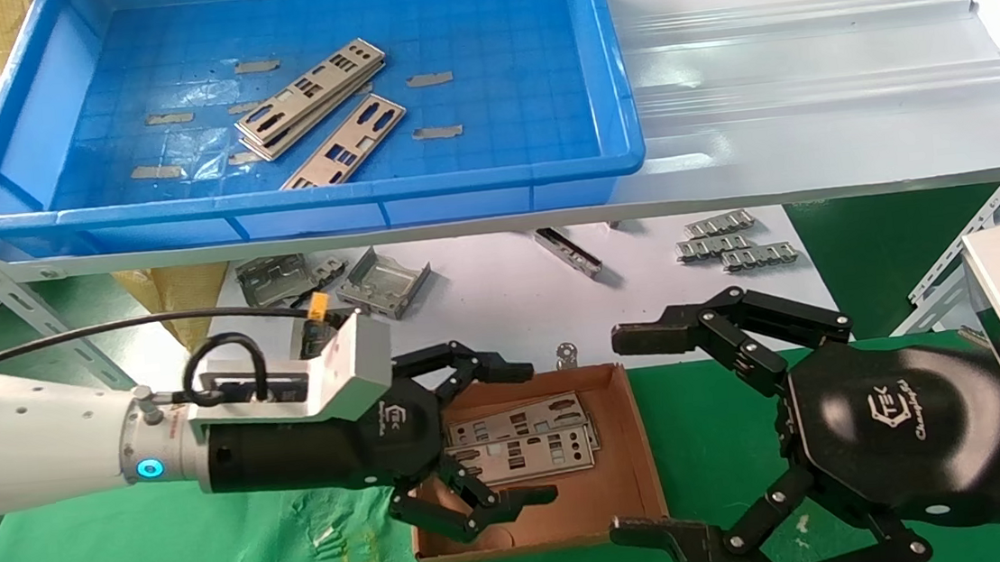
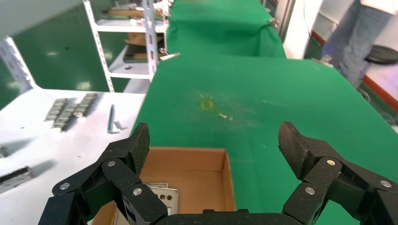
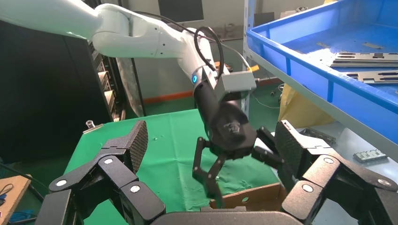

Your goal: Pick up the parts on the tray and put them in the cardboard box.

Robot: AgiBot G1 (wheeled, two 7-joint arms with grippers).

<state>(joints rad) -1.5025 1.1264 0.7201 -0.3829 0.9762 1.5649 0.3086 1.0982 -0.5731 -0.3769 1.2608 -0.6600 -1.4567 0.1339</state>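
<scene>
The left gripper [image 1: 500, 435] is held with fingers spread and empty over the cardboard box [image 1: 632, 450] at lower centre, where two parts [image 1: 523, 442] lie flat, apparently just deposited. Further parts [image 1: 317, 98] remain in the tray [image 1: 295, 213] at upper left. The right gripper [image 1: 649, 435], likewise spread, is parked at lower right.

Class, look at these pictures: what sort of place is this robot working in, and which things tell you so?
Probably a factory or workshop bench: punched silver-grey metal plates lie in a large blue plastic tray on slotted steel shelving, with more plates in a shallow brown cardboard box.
</scene>
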